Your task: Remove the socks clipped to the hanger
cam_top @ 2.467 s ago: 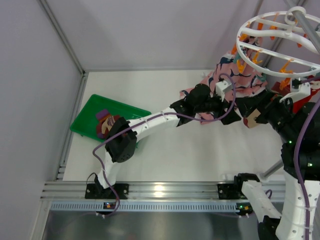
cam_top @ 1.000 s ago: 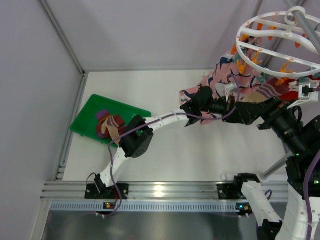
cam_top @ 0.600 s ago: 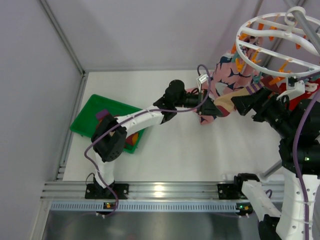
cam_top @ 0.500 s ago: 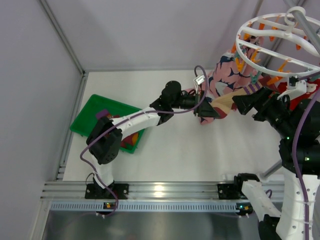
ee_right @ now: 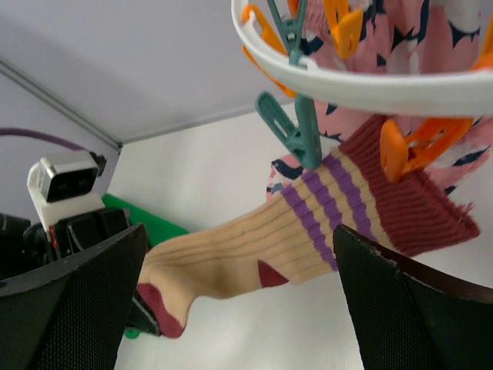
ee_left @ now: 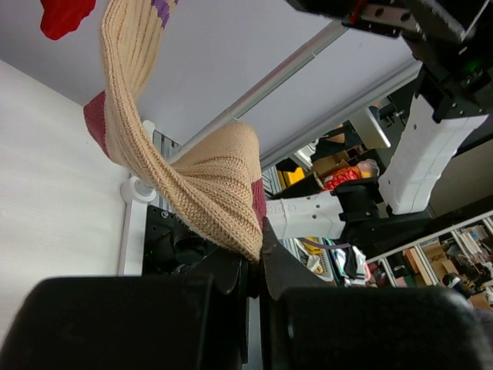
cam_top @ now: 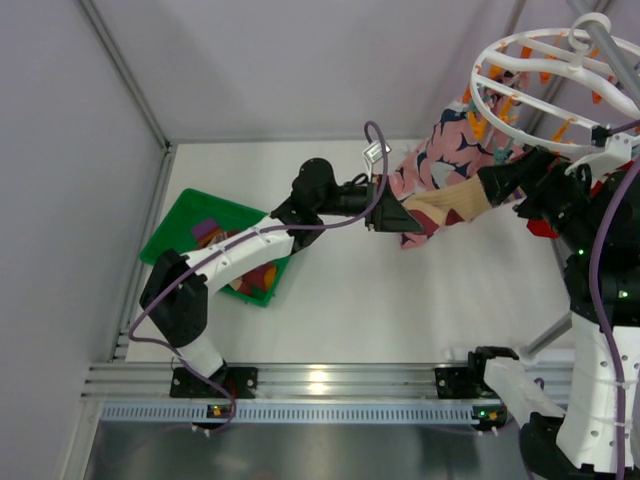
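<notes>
From above, a green tray [cam_top: 175, 240] at the left of the white table [cam_top: 420, 310] holds a maroon sock [cam_top: 207, 231], partly under the left arm. The left gripper [cam_top: 402, 218] is clenched on the toe of the tan sock [cam_top: 450, 203], which stretches to the hanger [cam_top: 545, 60] at the right, beside a pink cloth [cam_top: 440, 150].

The left wrist view shows the tan knit pinched between the fingers and a red sock [ee_left: 68, 15] in the top corner.

The right wrist view shows the right gripper [ee_right: 243, 304] spread wide and holding nothing. An orange peg [ee_right: 408, 150] clips the tan sock's maroon cuff, and a teal peg [ee_right: 296, 131] hangs beside it.

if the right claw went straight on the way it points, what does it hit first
Probably the tan sock, stretched across directly ahead of the open right claw; how far off it lies is unclear.
</notes>
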